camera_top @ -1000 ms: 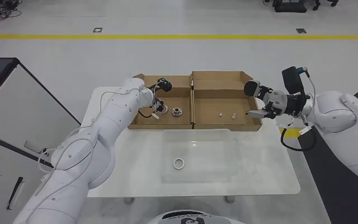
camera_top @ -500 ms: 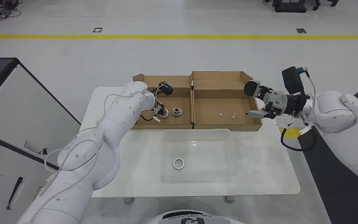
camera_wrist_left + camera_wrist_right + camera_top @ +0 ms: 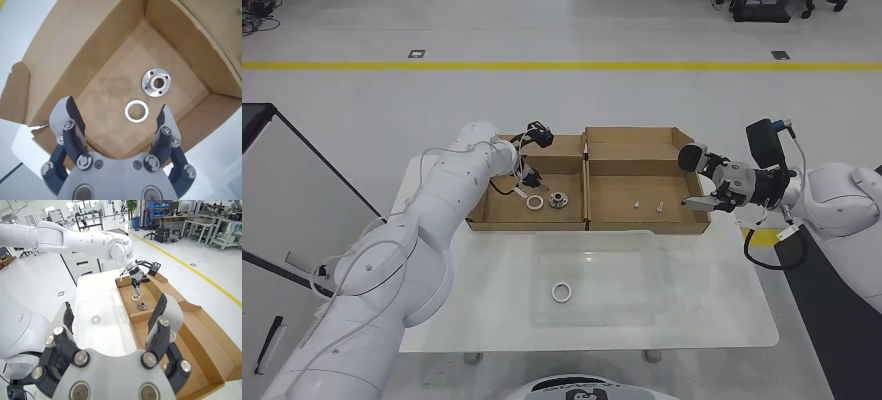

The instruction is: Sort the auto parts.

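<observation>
A flat metal ring (image 3: 136,113) and a flanged metal hub (image 3: 156,82) lie side by side on the floor of the left cardboard box (image 3: 504,212). My left gripper (image 3: 116,103) hangs open just above the ring, touching nothing. In the top view it (image 3: 530,180) sits over the box behind the ring (image 3: 535,203) and the hub (image 3: 558,199). A thicker ring (image 3: 561,292) lies in the clear plastic tray (image 3: 592,236). My right gripper (image 3: 115,301) is open and empty, held at the right box's (image 3: 642,185) right end (image 3: 704,200).
Two small bolts (image 3: 637,205) (image 3: 660,209) lie in the right box. Both boxes stand side by side behind the tray, their back flaps raised. White tabletop (image 3: 712,290) lies to the right of the tray and in front of it.
My left gripper has drawn up and back from the flat ring, which now lies free on the box floor. The right arm has not moved.
</observation>
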Motion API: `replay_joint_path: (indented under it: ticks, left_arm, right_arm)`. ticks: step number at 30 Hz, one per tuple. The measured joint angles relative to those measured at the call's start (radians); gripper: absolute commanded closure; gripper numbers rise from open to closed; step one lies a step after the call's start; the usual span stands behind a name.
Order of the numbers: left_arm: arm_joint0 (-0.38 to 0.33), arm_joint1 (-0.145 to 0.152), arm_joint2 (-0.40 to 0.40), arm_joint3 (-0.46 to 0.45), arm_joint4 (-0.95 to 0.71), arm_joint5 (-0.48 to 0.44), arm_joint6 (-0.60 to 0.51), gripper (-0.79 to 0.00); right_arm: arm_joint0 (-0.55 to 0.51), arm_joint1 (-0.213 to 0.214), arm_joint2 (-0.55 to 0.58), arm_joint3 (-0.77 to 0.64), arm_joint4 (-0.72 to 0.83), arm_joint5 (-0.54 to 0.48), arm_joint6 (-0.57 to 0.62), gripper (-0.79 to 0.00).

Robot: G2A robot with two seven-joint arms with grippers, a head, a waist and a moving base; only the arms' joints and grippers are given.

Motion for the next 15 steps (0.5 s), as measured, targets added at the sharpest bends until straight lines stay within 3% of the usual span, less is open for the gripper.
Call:
replay_joint_path:
  ticks: [10, 15]
  left_arm:
    - [-0.061, 0.053, -0.064, -0.095, -0.110, -0.275, -0.196, -0.785]
    - [-0.036, 0.096, -0.058, -0.235, -0.173, -0.234, -0.254, -0.785]
  right_arm:
    - [0.000, 0.000, 0.000, 0.000, 0.000, 0.000, 0.000, -0.785]
    - [0.000, 0.000, 0.000, 0.000, 0.000, 0.000, 0.000, -0.785]
